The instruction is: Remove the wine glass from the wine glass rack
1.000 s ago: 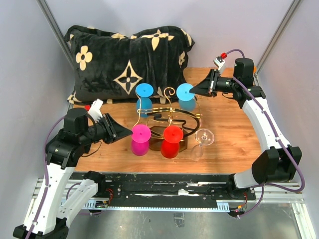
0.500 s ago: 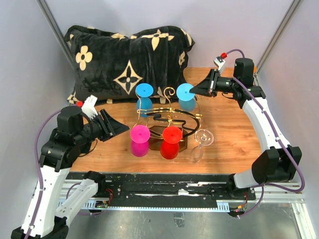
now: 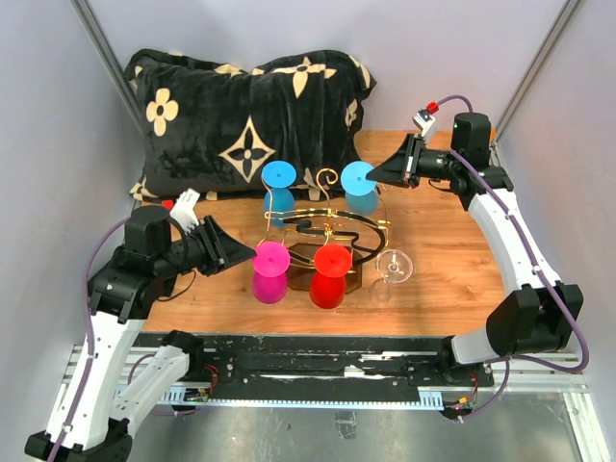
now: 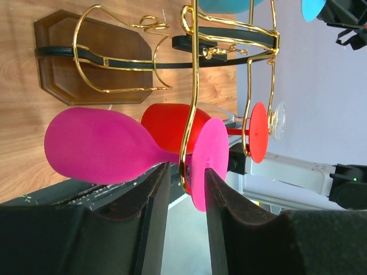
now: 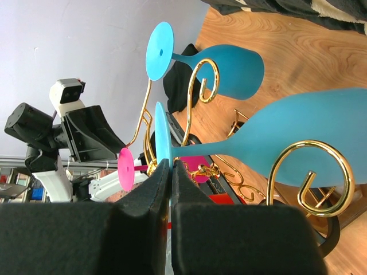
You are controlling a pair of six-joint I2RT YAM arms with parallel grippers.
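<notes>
**Rack and glasses.** The wine glass rack [image 3: 332, 219], gold wire on a dark base, stands between the two grippers. The pink wine glass [image 4: 97, 152] hangs foot-up on the arm of the rack nearest the left gripper [image 4: 186, 171], directly ahead of its fingertips. The blue wine glass [image 5: 304, 129] hangs on the arm nearest the right gripper [image 5: 170, 165].

**Overhead view.** Each gripper sits level with the foot of its own glass. The gaps between the fingers are not resolved here.

**Left wrist view.** The left gripper's fingers are spread. The lower rim of the pink foot and a strand of gold wire lie in the gap between them, and the stem crosses just beyond the tips. Whether either pad touches the glass cannot be told.

**Right wrist view.** The right gripper's fingers are pressed almost together and pinch the thin edge of the blue foot disc. Only this view shows that grip.

**Surroundings.**
- A second blue wine glass [image 5: 229, 71] hangs farther out from the right gripper.
- A red wine glass [image 4: 166, 117] hangs just behind the pink one, as seen from the left gripper.
- A clear wine glass [image 3: 393, 266] is at the rack's edge beyond the red one.
- The rack rests on a wooden table [image 3: 452, 241].
- A dark flower-patterned pillow [image 3: 250, 106] lies behind the rack, at the back of the table.
</notes>
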